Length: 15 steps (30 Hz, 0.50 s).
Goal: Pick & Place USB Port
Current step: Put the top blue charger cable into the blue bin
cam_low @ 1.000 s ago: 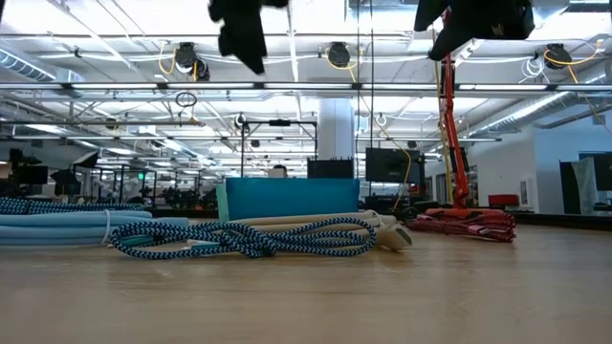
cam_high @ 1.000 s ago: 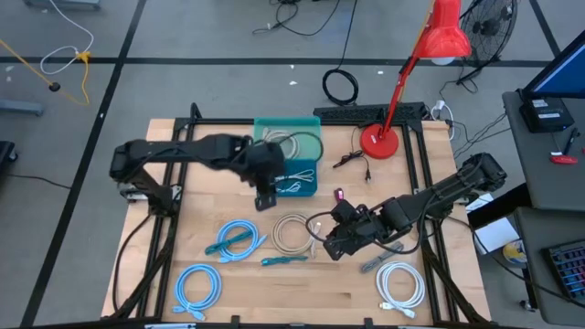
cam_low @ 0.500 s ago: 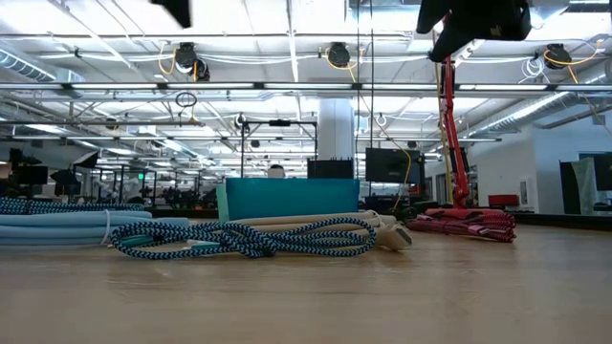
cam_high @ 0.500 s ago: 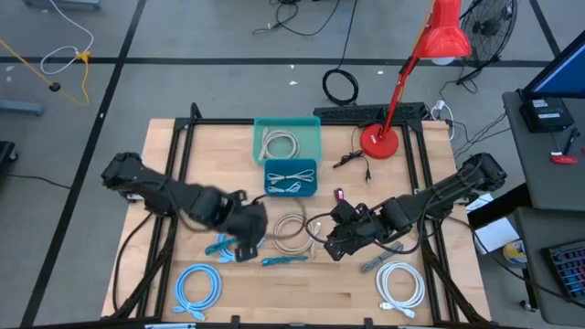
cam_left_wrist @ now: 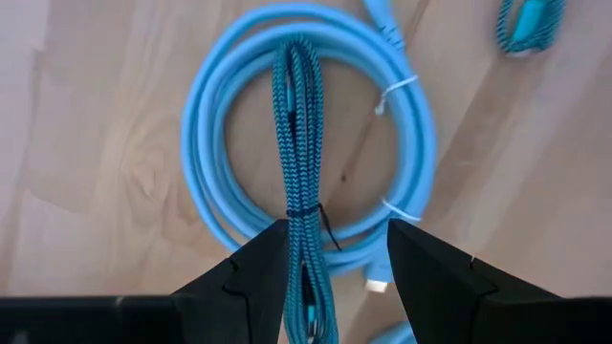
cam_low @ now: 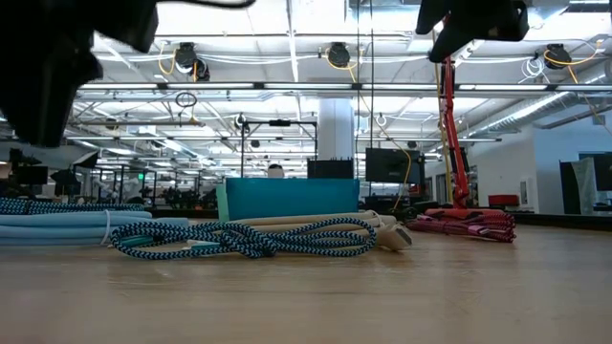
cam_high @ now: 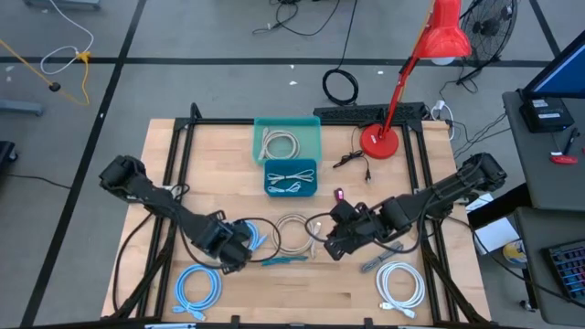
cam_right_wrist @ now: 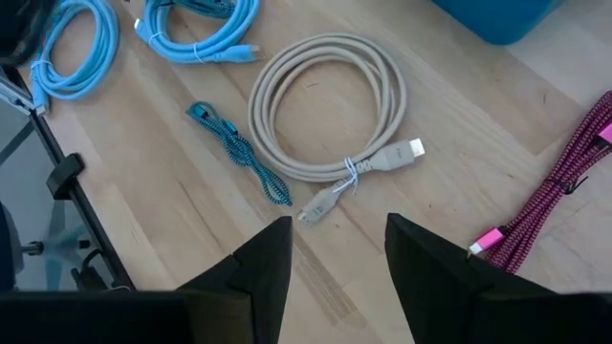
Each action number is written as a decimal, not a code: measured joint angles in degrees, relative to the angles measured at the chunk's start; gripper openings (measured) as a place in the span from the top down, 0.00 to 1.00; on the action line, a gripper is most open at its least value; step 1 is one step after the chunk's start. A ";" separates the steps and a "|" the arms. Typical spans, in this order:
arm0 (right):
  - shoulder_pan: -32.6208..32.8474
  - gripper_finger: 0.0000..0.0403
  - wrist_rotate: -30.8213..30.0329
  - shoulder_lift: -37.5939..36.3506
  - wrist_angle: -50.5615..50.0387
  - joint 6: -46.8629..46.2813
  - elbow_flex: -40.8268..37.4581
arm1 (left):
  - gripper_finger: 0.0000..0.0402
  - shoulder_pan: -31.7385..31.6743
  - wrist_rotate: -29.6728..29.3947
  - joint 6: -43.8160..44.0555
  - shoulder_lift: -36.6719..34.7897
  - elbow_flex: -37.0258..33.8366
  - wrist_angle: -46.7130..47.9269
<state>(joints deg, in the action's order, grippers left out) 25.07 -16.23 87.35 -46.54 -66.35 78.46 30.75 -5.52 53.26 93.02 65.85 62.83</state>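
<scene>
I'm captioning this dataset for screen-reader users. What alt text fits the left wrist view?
The left claw hangs open over a braided teal cable bundle that runs between its fingers and lies across a coiled light blue cable on the wooden table. Another teal braided cable shows at the picture's corner.

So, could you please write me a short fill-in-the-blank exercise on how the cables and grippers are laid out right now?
1. The braided teal cable between the left gripper's fingers lies across a light ____ coil.
2. The right gripper hovers with open fingers over a ____ coiled cable.
3. The lamp on the table is ____.

Missing words: blue; beige; red
</scene>
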 joint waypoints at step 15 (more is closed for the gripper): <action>-0.03 0.60 -0.03 0.00 1.77 -0.42 0.01 | 0.55 -1.82 3.06 -0.14 0.02 -13.90 -14.18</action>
<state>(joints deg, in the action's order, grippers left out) 25.04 -16.26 87.35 -44.77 -66.76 78.47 28.93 -2.45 53.12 93.03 51.94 48.65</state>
